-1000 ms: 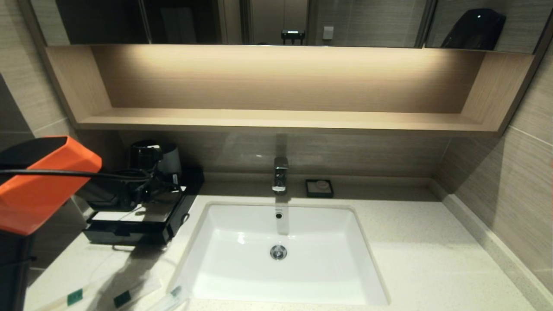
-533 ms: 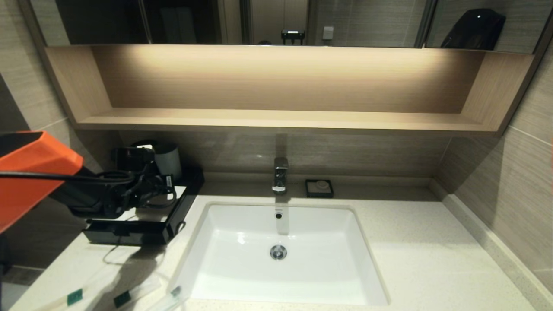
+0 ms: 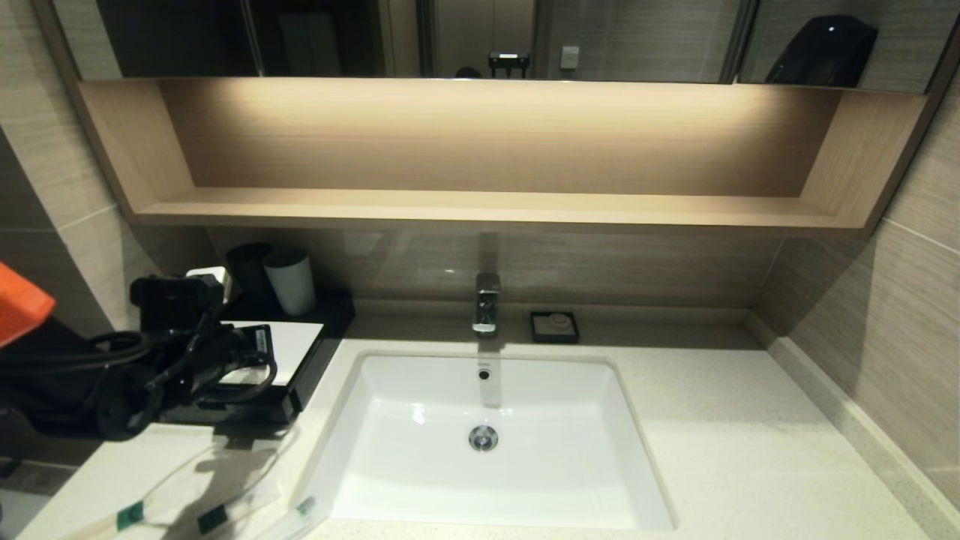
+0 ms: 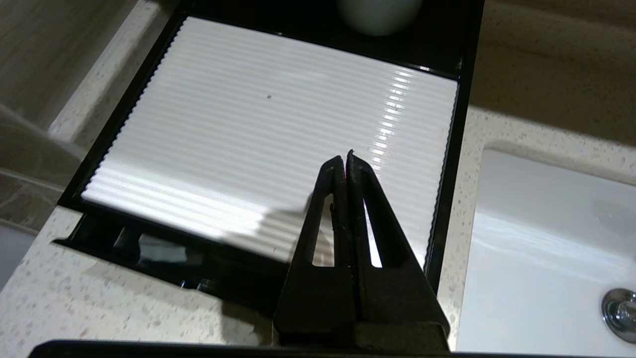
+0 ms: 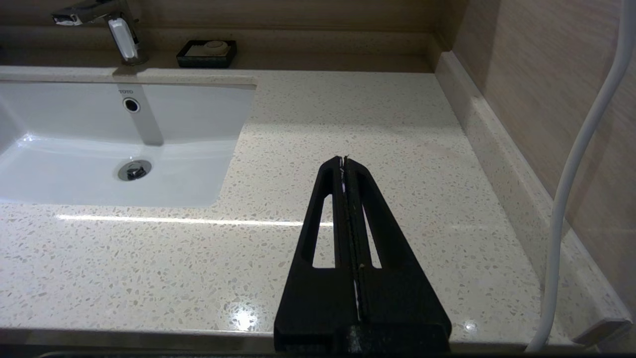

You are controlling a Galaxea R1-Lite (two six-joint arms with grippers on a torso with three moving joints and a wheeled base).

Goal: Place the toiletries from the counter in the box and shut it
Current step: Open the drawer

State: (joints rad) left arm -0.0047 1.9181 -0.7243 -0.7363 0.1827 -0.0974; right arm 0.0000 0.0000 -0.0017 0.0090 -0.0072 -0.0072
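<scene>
Left gripper (image 4: 346,161): pressed closed, empty; hung over the box (image 3: 264,358)
Toiletries (image 3: 201,508): on the bench (image 3: 735,450), nearer than it; lay left-to-right
Right gripper (image 5: 344,164): closed, far right

Bathroom vanity: sink (image 3: 487,435), faucet (image 3: 486,301) (mirror (image 3: 465,37) above)

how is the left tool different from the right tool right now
The left tool hangs over the box's ribbed white top panel, left of the sink; the right tool hangs over bare speckled counter, right of the sink. The left tool shows in the head view; the right tool does not. Both are black, shut and hold nothing.
</scene>
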